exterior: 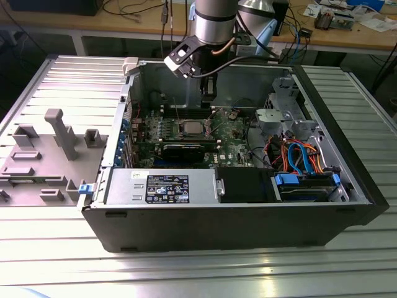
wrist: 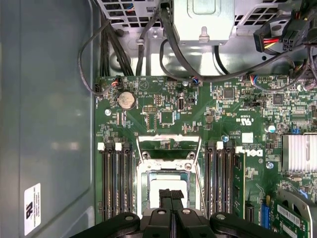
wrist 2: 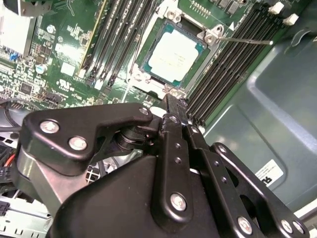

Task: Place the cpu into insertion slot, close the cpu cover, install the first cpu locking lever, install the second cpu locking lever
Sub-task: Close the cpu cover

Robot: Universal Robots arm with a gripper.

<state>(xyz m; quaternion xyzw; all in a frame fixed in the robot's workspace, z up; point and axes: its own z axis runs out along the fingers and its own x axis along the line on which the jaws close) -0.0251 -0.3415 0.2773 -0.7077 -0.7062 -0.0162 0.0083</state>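
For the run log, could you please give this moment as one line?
cpu seated in insertion slot | cpu cover open | gripper shut, over cpu

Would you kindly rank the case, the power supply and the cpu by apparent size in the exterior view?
1. case, largest
2. power supply
3. cpu, by far the smallest

The cpu point(wrist 2: 176, 53) has a silver-grey top with a thin green edge. The motherboard point(wrist: 198, 114) is green, dotted with small black chips. The memory slots point(wrist: 116, 183) are black with white clips, and the coin battery point(wrist: 126, 100) is silver. The gripper point(wrist 2: 173, 104) is black with silver screws. In the exterior view the computer case point(exterior: 236, 226) is black, its cables point(exterior: 296, 155) are orange and blue, and the tabletop point(exterior: 186, 273) is ribbed silver-grey.
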